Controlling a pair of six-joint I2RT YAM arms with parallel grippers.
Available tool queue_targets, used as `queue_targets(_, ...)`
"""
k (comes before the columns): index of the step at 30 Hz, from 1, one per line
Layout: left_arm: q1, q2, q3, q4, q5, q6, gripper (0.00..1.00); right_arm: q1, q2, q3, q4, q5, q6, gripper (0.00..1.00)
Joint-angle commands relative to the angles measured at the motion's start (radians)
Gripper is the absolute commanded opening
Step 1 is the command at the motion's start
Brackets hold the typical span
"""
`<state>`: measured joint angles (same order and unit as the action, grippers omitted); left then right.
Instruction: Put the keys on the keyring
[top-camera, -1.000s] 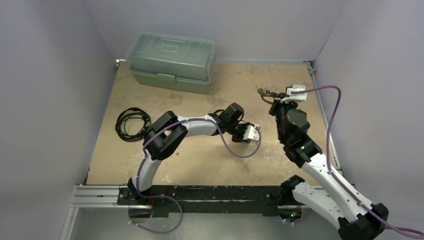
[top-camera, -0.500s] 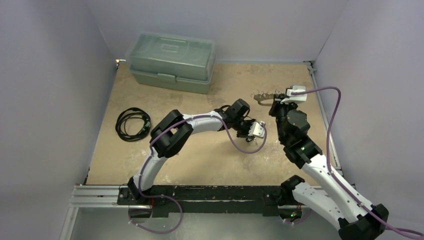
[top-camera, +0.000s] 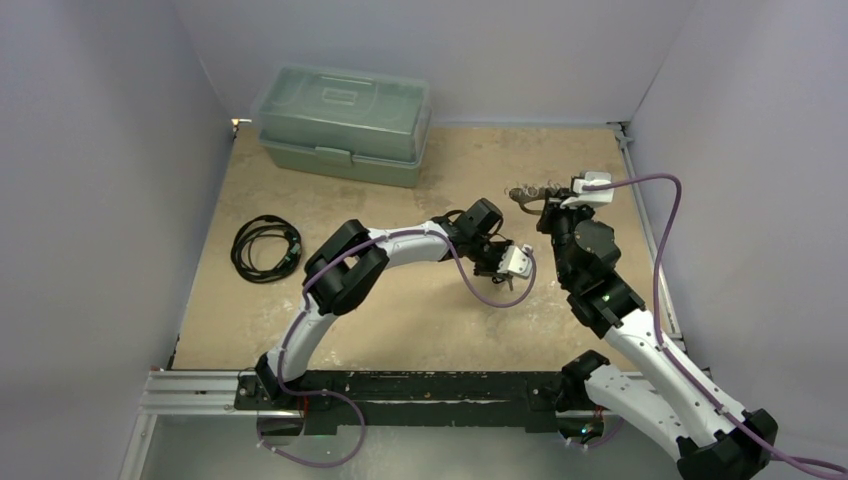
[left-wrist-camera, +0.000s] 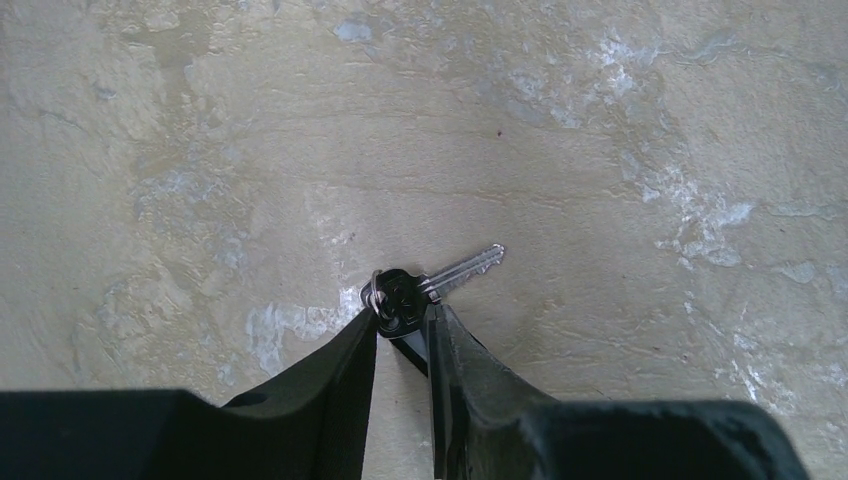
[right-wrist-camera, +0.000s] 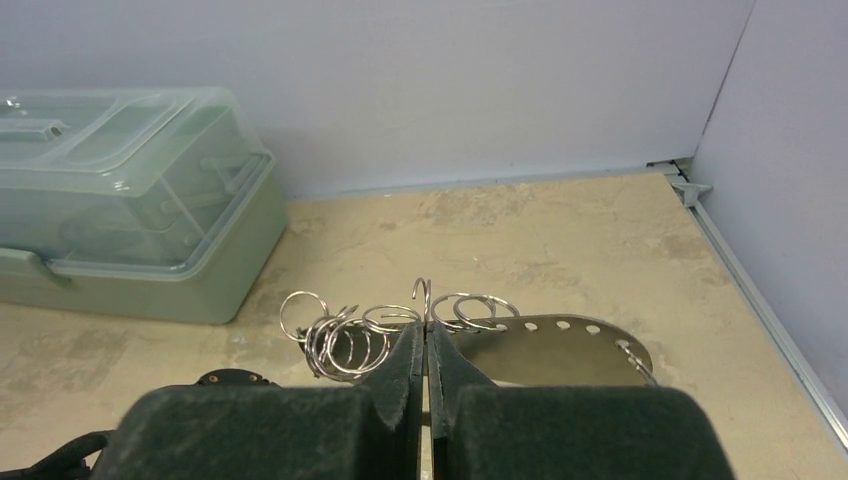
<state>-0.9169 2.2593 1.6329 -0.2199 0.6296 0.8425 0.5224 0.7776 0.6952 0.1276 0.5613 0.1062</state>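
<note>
My left gripper (left-wrist-camera: 402, 320) is slightly open around the dark head of a small silvery key (left-wrist-camera: 455, 273), which has a small split ring (left-wrist-camera: 374, 293) on the head. The blade sticks out up and to the right, on the table. In the top view this gripper (top-camera: 515, 262) sits mid-table, close left of the right arm. My right gripper (right-wrist-camera: 425, 335) is shut on the keyring (right-wrist-camera: 570, 345), a flat pale metal oval with holes along its edge and several wire rings (right-wrist-camera: 350, 335) dangling at its left. It also shows in the top view (top-camera: 528, 193), held above the table.
A translucent green toolbox (top-camera: 345, 125) stands at the back left and also shows in the right wrist view (right-wrist-camera: 120, 200). A black coiled cable (top-camera: 265, 247) lies at the left. A purple cable (top-camera: 490, 295) loops under the left wrist. Walls close the back and sides.
My left arm has stretched right, moving nearer the right arm. The keyring in my right gripper has shifted slightly and its angle has changed.
</note>
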Motion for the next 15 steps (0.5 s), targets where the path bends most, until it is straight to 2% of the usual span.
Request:
queue_targets(1,-0.007,0.005,0.038,-0.007,0.003,0.012,0.26,-0.003,-0.015,-0.001,0.046,-0.013,0.015,0.0)
queue_targets(15,-0.007,0.006,0.062,0.037,-0.001,-0.091,0.31,-0.004,-0.015,-0.003,0.046,-0.031,0.015,0.0)
